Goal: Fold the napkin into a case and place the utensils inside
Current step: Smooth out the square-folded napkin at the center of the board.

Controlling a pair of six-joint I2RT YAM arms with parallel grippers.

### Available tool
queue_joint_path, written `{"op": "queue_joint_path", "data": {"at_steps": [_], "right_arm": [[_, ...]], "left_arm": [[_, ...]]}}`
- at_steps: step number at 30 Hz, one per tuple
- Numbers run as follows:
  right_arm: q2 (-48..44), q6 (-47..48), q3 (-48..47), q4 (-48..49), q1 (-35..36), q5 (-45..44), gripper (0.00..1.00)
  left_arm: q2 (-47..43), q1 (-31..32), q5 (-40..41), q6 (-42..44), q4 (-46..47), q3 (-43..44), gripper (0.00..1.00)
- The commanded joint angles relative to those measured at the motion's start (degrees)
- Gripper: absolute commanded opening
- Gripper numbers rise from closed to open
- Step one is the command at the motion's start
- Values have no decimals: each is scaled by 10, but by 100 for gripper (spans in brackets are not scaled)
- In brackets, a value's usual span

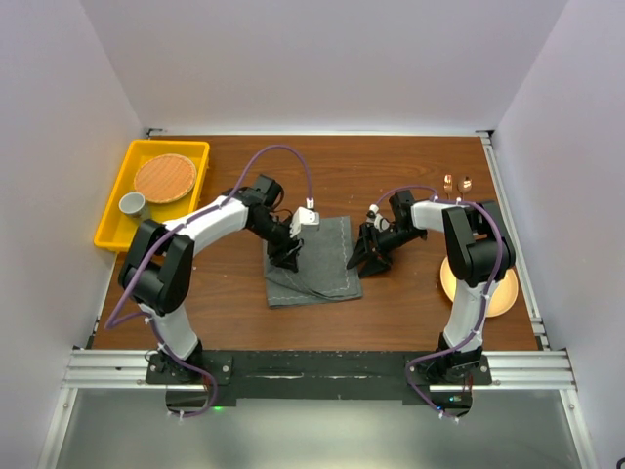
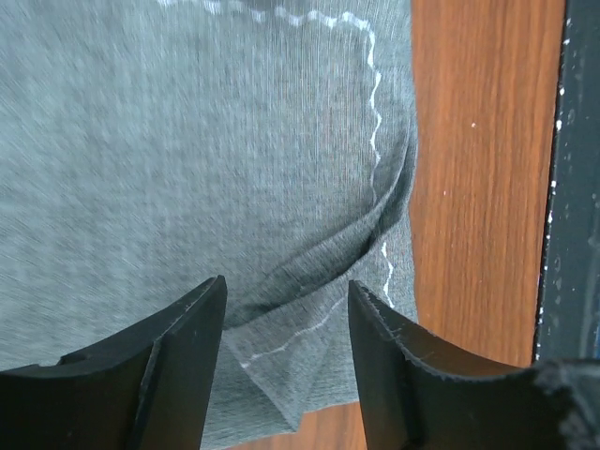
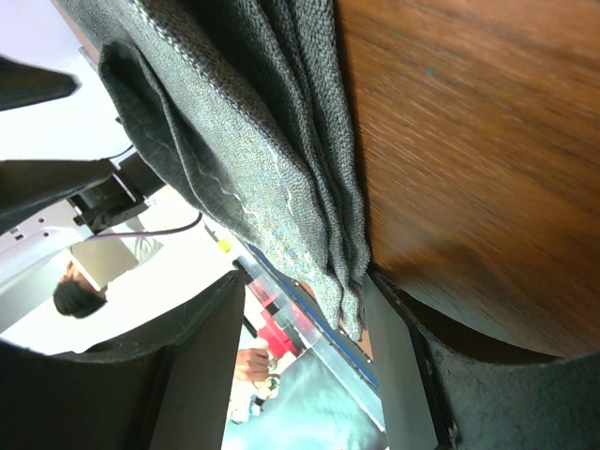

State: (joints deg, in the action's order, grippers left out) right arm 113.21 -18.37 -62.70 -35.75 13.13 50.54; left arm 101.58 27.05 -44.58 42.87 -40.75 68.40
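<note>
The dark grey napkin [image 1: 314, 264] lies partly folded in the middle of the table. My left gripper [image 1: 285, 256] hovers over its left part, open. In the left wrist view a turned-over corner of the napkin [image 2: 281, 366] with its light hem lies between the black fingers [image 2: 187, 356], untouched. My right gripper [image 1: 363, 256] sits at the napkin's right edge, open. In the right wrist view the layered napkin edge [image 3: 281, 187] hangs beside one finger [image 3: 403, 375], with a wide gap to the other. Copper-coloured utensils [image 1: 456, 182] rest at the far right.
A yellow tray [image 1: 112, 230] at the far left holds a round woven mat [image 1: 165, 178] and a small cup [image 1: 132, 204]. A yellow-orange plate [image 1: 503, 293] sits under the right arm. A black rail [image 2: 572, 187] runs along the table's near edge.
</note>
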Motion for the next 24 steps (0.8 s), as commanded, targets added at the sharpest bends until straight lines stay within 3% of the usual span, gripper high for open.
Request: {"op": "queue_joint_path", "data": {"at_steps": [1, 10, 24], "right_arm": [[15, 19, -13, 16, 5, -46, 58], [16, 18, -16, 12, 3, -44, 58], [21, 18, -21, 9, 3, -41, 58]], "left_arm": [[-5, 24, -17, 69, -21, 45, 60], [-3, 124, 32, 140, -38, 32, 60], [-2, 179, 65, 141, 10, -14, 57]]}}
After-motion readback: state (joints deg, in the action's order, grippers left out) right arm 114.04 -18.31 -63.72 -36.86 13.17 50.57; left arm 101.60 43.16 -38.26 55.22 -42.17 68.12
